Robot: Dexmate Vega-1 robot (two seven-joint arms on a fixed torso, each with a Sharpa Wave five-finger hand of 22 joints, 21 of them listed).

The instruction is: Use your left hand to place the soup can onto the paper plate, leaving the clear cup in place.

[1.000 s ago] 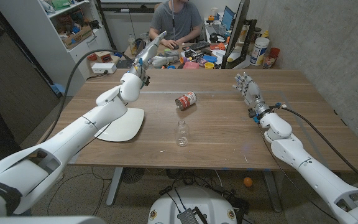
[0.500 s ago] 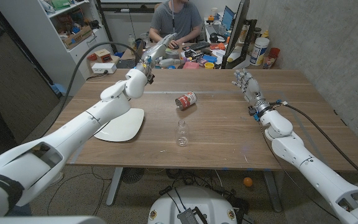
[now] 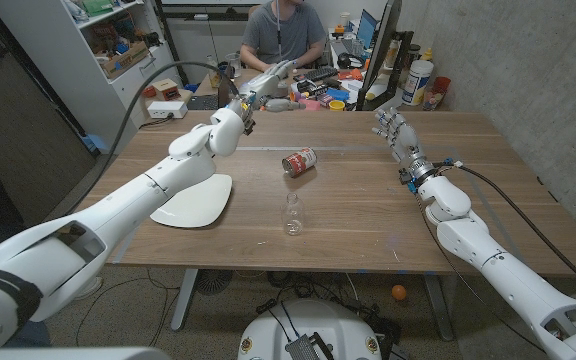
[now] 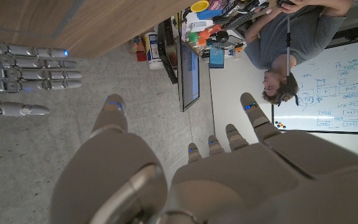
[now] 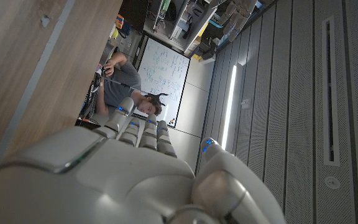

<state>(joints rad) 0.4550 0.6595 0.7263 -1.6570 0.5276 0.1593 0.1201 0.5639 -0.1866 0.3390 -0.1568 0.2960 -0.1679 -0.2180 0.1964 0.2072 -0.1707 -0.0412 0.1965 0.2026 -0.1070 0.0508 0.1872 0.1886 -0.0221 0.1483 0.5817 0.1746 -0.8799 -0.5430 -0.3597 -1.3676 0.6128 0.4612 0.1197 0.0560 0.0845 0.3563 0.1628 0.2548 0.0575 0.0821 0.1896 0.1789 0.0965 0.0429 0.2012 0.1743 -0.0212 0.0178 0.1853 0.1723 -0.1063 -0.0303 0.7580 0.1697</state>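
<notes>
A cluttered workroom lies behind the wooden desk (image 3: 368,215), with shelves, a whiteboard and a person (image 3: 283,30) seated at a far workstation.

The paper plate (image 3: 195,201) lies near the desk's left edge, below and toward the robot from the left robot hand (image 3: 265,80). That robot hand is raised over the far edge of the desk, its fingers spread and stretched out, holding nothing. The soup can (image 3: 299,161) lies on its side just toward the robot and a little to the right of the left robot hand, well apart from the plate. The clear cup (image 3: 292,214) stands upright nearer the robot than the can, close to it but not touching. On the right, the right robot hand (image 3: 392,132) is held up with its fingers apart and empty, well clear of both things.

The can is likely rigid, fairly heavy and smooth-sided, and lying down it could roll when touched. The surest hold looks to be across its round body, near mid-length, fingers on one side and thumb on the other. The cup looks light and easy to tip, so the reach should stay on the can's far side.
</notes>
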